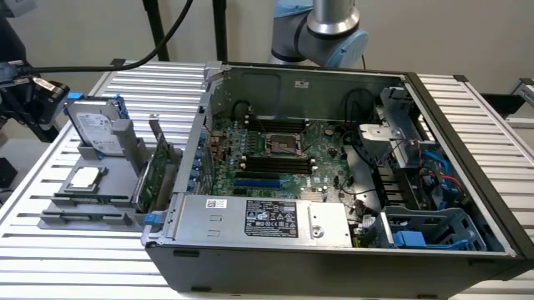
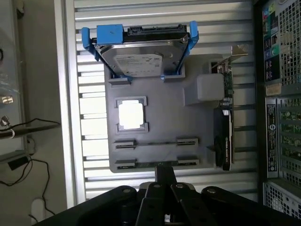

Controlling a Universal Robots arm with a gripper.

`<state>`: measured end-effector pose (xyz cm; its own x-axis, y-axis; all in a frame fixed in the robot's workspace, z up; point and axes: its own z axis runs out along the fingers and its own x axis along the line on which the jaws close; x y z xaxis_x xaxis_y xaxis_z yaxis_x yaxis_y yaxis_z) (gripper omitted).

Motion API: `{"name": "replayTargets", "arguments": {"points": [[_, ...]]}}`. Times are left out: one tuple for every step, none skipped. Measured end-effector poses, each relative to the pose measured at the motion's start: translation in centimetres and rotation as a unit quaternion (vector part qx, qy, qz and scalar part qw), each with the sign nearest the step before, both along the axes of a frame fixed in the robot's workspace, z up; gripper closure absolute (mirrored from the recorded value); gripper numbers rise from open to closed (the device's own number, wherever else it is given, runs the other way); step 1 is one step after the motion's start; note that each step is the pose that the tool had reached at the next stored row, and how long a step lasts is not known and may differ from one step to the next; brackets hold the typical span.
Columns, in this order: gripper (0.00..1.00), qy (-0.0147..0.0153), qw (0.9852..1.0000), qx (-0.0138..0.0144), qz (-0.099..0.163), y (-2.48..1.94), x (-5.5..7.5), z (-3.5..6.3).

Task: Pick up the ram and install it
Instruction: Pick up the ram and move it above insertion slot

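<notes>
Wrist view: approach step, judged. The gripper point(image 2: 164, 171) hovers above the tray point(image 2: 164, 117), fingertips drawn together (nothing seen between them). The ram point(image 2: 156, 143) stands on edge in its tray holder, long axis pointing toward the computer case point(image 2: 277, 70). Grasping likely requires spreading the fingers across its thin edge.

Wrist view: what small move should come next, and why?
Probably ease the gripper down toward the ram, which stands on edge between clips of the gray tray. The gripper hangs well above it, and the motherboard slots look empty.
</notes>
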<state>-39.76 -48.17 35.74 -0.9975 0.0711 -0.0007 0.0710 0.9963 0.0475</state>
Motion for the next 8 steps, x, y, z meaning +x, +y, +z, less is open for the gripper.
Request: {"name": "replayTargets", "arguments": {"points": [[1.00,0.0000,1.0000,0.0000,0.000,0.00,0.00,0.00],[1.00,0.0000,1.0000,0.0000,0.000,0.00,0.00,0.00],[1.00,0.0000,1.0000,0.0000,0.000,0.00,0.00,0.00],[1.00,0.0000,1.0000,0.0000,0.000,0.00,0.00,0.00],[1.00,0.0000,1.0000,0.0000,0.000,0.00,0.00,0.00],[1.00,0.0000,1.0000,0.0000,0.000,0.00,0.00,0.00],[1.00,0.0000,1.0000,0.0000,0.000,0.00,0.00,0.00],[1.00,0.0000,1.0000,0.0000,0.000,0.00,0.00,0.00]]}}
